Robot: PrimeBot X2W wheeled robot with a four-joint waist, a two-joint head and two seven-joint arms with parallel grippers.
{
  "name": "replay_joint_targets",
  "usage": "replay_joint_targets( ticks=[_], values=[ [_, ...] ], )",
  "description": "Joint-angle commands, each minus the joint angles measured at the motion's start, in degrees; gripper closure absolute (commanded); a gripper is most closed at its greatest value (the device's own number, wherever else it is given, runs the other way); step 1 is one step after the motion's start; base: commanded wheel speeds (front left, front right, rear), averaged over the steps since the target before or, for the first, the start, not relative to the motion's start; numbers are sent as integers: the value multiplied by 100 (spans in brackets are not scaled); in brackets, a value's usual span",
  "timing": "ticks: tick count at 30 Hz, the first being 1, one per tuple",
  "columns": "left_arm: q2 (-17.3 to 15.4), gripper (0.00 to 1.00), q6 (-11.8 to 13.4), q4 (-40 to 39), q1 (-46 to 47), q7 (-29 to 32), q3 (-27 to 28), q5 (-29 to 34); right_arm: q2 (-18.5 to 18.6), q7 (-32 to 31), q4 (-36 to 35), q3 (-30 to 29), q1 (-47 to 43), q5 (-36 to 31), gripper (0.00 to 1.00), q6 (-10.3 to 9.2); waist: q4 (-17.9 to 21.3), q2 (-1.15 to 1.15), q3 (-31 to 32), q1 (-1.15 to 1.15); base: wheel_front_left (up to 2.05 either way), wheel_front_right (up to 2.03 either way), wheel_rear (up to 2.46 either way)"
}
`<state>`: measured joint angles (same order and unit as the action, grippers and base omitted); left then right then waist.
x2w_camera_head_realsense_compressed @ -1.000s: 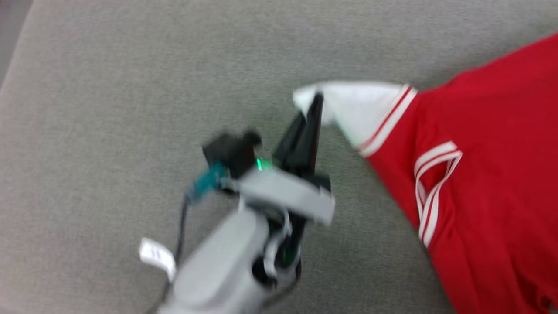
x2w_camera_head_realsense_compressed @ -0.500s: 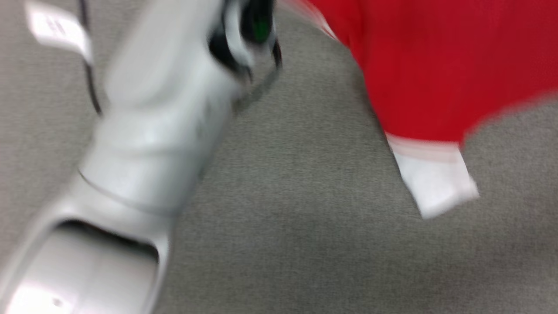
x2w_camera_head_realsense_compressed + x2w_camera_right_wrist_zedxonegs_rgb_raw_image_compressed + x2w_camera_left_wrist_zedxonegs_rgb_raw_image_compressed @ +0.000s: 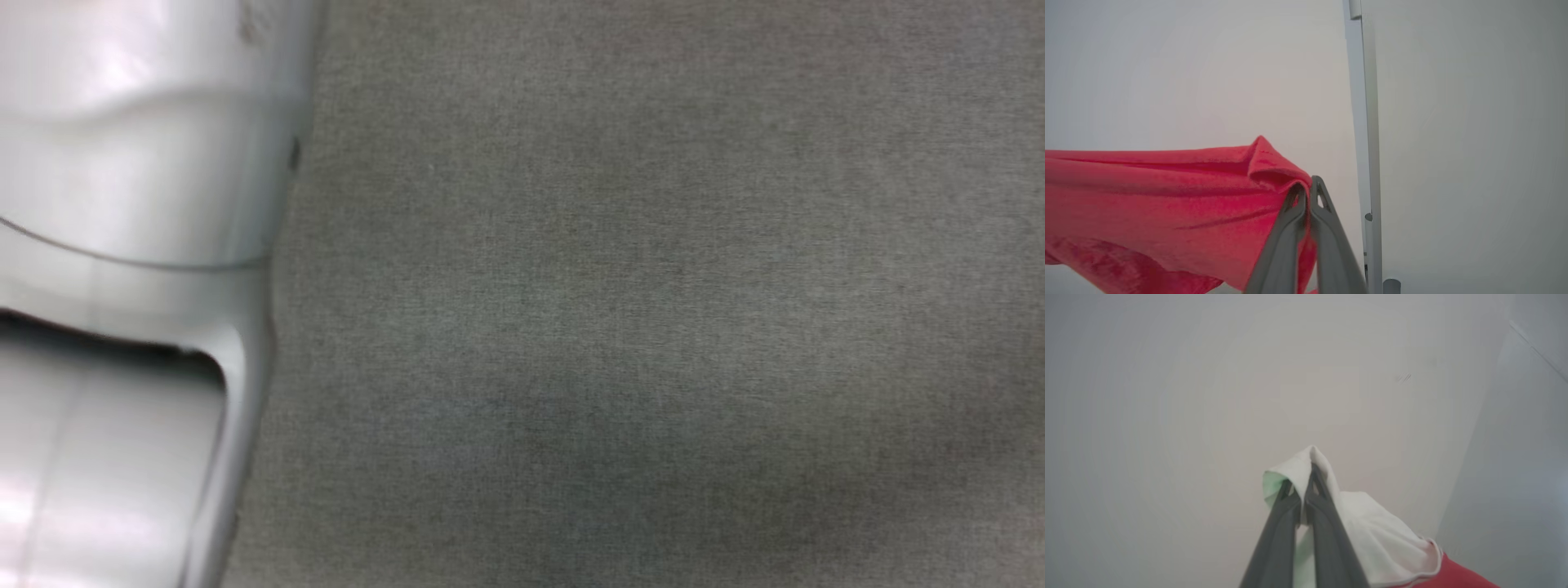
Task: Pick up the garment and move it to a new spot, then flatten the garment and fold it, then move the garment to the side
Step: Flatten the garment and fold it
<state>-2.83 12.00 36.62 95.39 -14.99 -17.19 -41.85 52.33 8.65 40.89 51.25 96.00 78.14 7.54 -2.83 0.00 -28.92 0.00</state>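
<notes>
My left pincer [image 3: 1301, 479] is pressed tight on the white sleeve of the garment [image 3: 1372, 535]. My right pincer [image 3: 1306, 188] pinches a red edge of it. I think the shirt hangs in the air between them, above the grey cloth top [image 3: 653, 327]. Each pincer has only a tiny bit of cloth. If I pull my arms too far apart, a corner could slip out and the shirt would flop down crumpled. Farther off stands a white pole [image 3: 1363, 122] that the cloth might catch on.

The garment [image 3: 1147, 192] is soft matt cloth; the forearm [image 3: 122, 163] glossy plastic.
</notes>
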Motion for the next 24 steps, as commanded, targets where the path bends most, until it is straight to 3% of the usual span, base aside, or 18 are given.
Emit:
replay_joint_targets(
  ticks=[1, 5, 14, 17, 24],
  values=[
    [-27, 100, -99, 20, -275, -16, 0, 5, 99, 57, -45, 65, -292, 116, 100, -10, -46, 0, -24, 0, 0, 0, 0],
    [-16, 100, -353, -300, -1037, -14, -200, -346, 360, 198, -549, 244, -875, 313, 100, -10, -97, 0, -43, 0, 0, 0, 0],
    [-8, 100, -517, -2079, -3797, -14, -281, -765, 1386, 591, -2330, 962, -2535, 310, 100, -9, -144, 0, 145, 0, 0, 0, 0],
    [8, 100, -474, -2686, -4808, -14, -534, -561, 1752, 644, -2849, 1058, -3142, 461, 100, -9, -210, 0, 254, 0, 0, 0, 0],
    [-2, 100, -364, -4088, -6859, -14, -604, -230, 2194, 653, -3629, 529, -4507, 449, 100, -9, -224, 0, 510, 0, 0, 0, 0]
  ],
)
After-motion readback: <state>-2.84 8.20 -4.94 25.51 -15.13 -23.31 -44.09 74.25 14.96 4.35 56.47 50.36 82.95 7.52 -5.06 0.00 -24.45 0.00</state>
